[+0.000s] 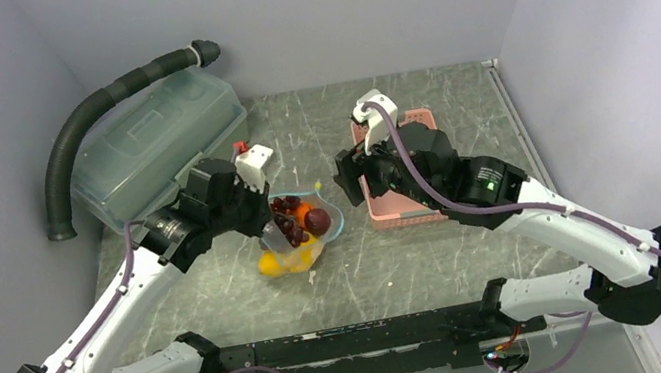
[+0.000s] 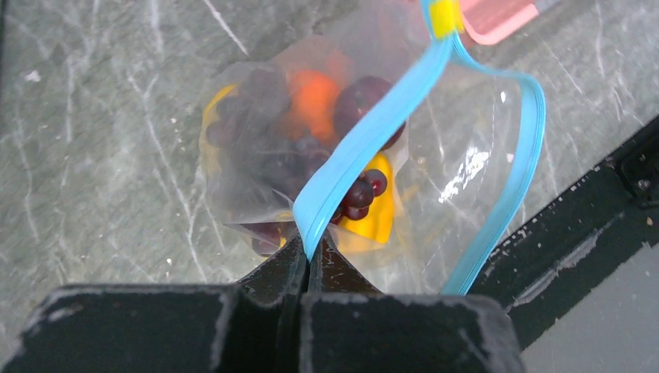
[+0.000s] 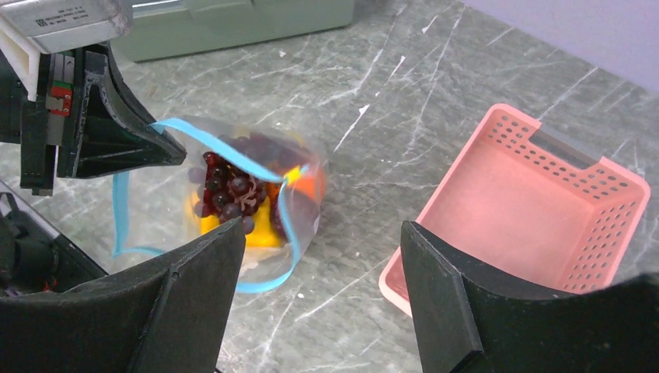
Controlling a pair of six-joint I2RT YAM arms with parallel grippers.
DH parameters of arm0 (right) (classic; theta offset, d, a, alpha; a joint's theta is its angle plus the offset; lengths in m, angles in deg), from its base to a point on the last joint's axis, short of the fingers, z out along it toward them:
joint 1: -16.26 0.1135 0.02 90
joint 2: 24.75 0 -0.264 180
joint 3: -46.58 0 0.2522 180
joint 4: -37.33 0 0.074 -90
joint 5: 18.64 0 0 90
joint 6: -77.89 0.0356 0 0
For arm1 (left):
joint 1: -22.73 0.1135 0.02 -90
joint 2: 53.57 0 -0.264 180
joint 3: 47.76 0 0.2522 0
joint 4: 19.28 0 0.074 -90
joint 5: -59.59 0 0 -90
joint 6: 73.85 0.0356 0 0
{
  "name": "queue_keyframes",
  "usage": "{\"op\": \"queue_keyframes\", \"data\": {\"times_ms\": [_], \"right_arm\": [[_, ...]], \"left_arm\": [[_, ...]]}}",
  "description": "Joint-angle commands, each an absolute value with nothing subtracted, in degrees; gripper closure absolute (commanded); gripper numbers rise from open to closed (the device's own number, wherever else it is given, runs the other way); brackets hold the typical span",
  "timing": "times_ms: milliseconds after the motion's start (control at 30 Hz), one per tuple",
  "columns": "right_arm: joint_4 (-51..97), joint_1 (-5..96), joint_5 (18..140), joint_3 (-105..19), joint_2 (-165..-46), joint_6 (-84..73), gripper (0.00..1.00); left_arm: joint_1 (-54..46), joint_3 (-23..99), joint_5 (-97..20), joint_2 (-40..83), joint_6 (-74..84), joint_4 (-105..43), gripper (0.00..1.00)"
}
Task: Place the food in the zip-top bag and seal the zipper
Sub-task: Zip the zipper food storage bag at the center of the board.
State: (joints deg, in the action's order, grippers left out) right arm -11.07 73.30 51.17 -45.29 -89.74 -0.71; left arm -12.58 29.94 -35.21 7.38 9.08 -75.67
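Observation:
The clear zip-top bag [image 1: 302,237] lies mid-table with the food inside: a dark purple grape bunch [image 2: 359,193], a round orange fruit [image 2: 315,101], yellow pieces [image 2: 378,221] and a brown-red ball [image 1: 317,220]. My left gripper [image 2: 311,247] is shut on the teal-blue zipper [image 2: 365,136] at the bag's mouth edge. The other zipper strip [image 2: 517,163] bows away, so the mouth gapes. My right gripper [image 3: 322,233] hovers open and holds nothing, just right of the bag [image 3: 307,167], between it and the pink basket.
A pink slotted basket [image 3: 528,202] sits empty to the right of the bag, partly under my right arm. A translucent grey-green lidded box [image 1: 157,144] and a black ribbed hose [image 1: 91,110] stand at the back left. Grey walls close in the table.

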Motion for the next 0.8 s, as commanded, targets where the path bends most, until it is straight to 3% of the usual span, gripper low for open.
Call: {"op": "queue_keyframes", "data": {"times_ms": [0, 767], "right_arm": [[-12.2, 73.13, 52.76, -44.26, -86.71, -5.67, 0.23], [-15.63, 75.65, 84.58, -32.35, -77.17, -28.83, 0.25]], "left_arm": [[-15.21, 30.3, -39.49, 6.28, 11.85, -73.56, 1.0], [-21.13, 30.05, -41.02, 5.34, 13.71, -75.98, 1.0]]}}
